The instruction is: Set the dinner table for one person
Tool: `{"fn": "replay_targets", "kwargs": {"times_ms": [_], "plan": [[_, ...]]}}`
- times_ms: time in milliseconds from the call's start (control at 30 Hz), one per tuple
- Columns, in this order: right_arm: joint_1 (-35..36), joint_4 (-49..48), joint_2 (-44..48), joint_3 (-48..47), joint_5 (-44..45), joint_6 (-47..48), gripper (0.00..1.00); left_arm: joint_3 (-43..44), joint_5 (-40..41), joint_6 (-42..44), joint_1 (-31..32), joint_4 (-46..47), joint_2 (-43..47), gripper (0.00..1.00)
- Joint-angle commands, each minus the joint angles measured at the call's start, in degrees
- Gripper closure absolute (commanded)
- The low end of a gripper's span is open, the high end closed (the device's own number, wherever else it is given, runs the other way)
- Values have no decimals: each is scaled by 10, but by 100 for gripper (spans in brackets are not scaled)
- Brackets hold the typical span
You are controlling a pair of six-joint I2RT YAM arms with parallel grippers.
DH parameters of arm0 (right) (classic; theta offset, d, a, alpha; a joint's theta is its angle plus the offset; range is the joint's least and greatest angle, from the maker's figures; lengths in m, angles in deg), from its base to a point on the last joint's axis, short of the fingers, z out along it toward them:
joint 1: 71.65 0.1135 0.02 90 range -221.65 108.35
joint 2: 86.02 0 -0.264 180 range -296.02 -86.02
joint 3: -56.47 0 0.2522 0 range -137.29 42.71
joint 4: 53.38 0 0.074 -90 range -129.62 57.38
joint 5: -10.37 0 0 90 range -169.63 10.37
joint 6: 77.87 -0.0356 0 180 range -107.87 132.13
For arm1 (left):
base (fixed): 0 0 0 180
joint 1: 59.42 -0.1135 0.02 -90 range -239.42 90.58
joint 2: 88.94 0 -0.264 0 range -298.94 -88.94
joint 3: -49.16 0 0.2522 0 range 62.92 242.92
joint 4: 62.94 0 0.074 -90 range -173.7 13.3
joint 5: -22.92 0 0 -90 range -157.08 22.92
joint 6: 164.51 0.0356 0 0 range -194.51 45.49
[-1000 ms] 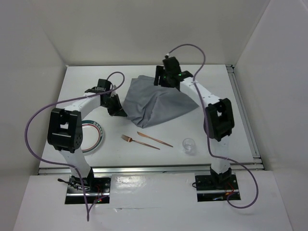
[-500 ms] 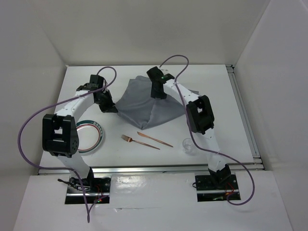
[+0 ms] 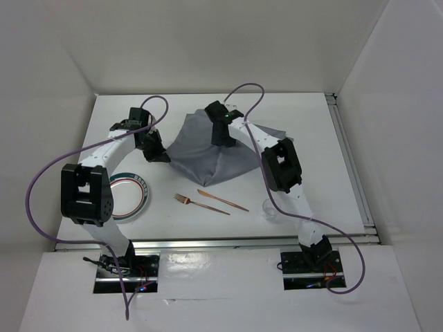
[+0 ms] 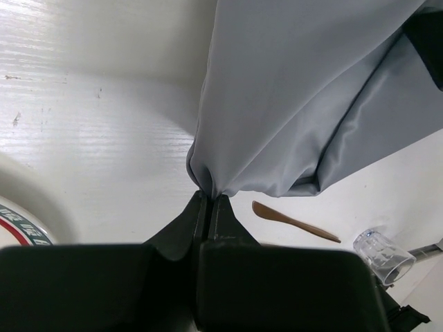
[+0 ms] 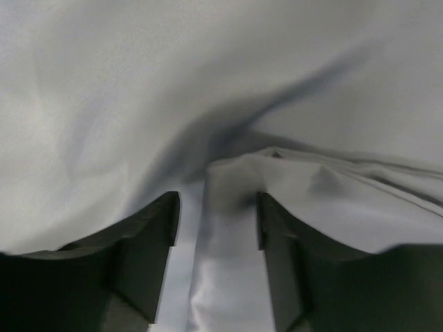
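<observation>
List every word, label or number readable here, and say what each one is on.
Plate rim: pale lettering on the green band, too small and blurred to read in the top or left wrist view.
No writing shows on the grey cloth, fork, knife, glass or table.

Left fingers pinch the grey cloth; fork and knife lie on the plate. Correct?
No: the top external view shows fork and knife on the dinner table beside the plate, not on it. The left fingers do pinch the grey cloth.
</observation>
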Motion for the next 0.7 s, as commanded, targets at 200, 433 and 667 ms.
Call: {"fn": "replay_targets", "kwargs": {"times_ms": [200,433,667], "plan": [[5,19,-20,-34,34,-4,74,1,-10,6,-4,-2,15,100],[-6,24,36,-34,53,2,100,14,-5,6,-4,-2,15,100],[-38,12,90,-17,47,7,100,54,-5,6,-10,-13,3,100]]}}
